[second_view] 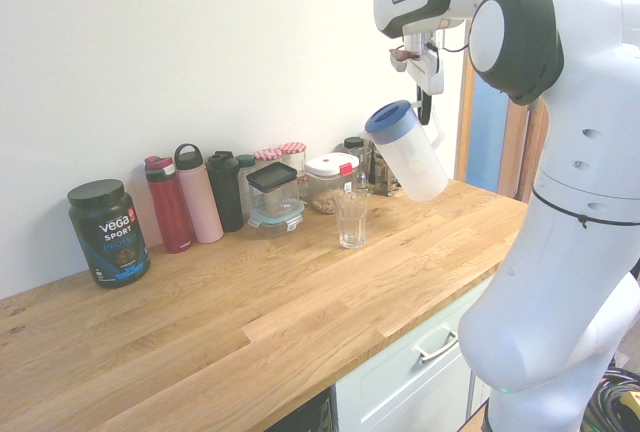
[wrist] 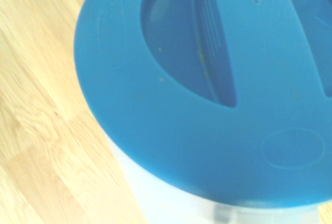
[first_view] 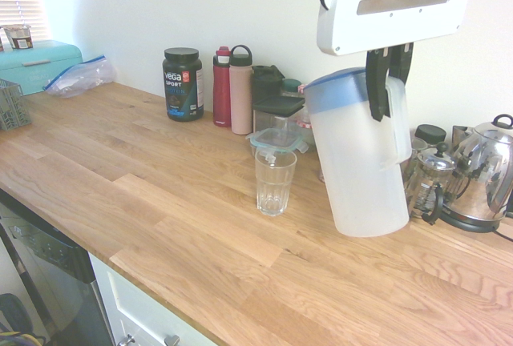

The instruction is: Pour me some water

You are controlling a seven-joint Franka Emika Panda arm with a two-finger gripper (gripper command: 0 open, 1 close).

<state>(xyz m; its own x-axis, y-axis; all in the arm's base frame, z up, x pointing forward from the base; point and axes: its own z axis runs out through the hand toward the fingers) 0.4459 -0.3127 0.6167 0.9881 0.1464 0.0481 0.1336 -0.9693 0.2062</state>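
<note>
From where I stand facing the wooden countertop (first_view: 160, 202), a teal bread box (first_view: 36, 64) sits far off at nine o'clock with a zip bag (first_view: 80, 75) beside it. Next along the wall come a black Vega Sport tub (first_view: 183, 83), a red bottle (first_view: 222, 86) and a pink bottle (first_view: 241, 91), then lidded containers (first_view: 277, 106). At the middle stands an empty clear drinking glass (first_view: 275, 181), upright on the wood. Just toward three o'clock of it hangs the frosted jug (first_view: 357, 158), lifted clear of the counter and tilted so that its blue lid (first_view: 333, 90) leans toward the glass. The gripper (first_view: 388, 82) comes down from twelve o'clock, its fingers clenched on the jug's side handle. No water shows through the frosted wall. Farther toward three o'clock stand a glass French press (first_view: 425, 186) and a steel kettle (first_view: 485, 174).
</note>
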